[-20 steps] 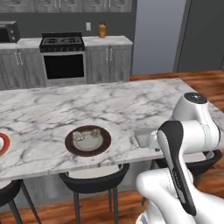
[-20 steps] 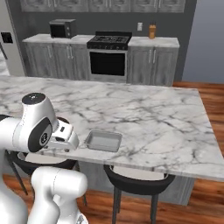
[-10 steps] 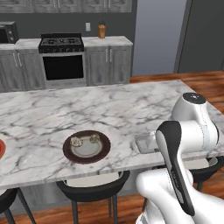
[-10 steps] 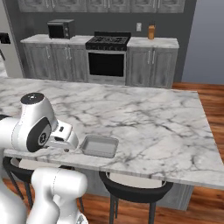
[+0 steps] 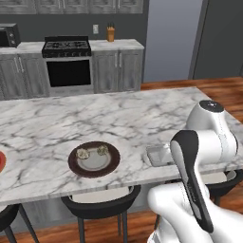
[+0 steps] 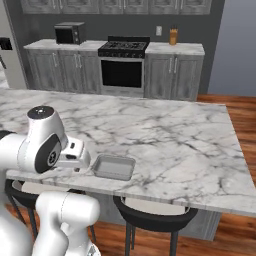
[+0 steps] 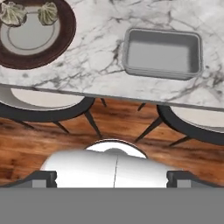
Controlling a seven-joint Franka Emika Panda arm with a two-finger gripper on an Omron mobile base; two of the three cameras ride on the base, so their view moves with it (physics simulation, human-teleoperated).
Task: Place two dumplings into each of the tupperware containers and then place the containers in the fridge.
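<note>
Two dumplings (image 5: 92, 152) lie on your brown plate (image 5: 94, 159); one empty container (image 6: 114, 167) sits beside it near the counter (image 5: 118, 123) edge. Both views have shifted since earlier, so the base has moved. Your gripper (image 7: 111, 176) fingers stand open, holding nothing. No writing is legible.

support: marble island counter (image 5: 118, 116) | on it: brown-rimmed plate (image 5: 94, 159), tupperware container (image 6: 114, 167) near front edge, red-rimmed plate (image 5: 1, 161) at left

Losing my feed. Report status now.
Gripper open, holding nothing. Two dumplings on brown-rimmed plate; tupperware container empty beside it. Nothing between them.
</note>
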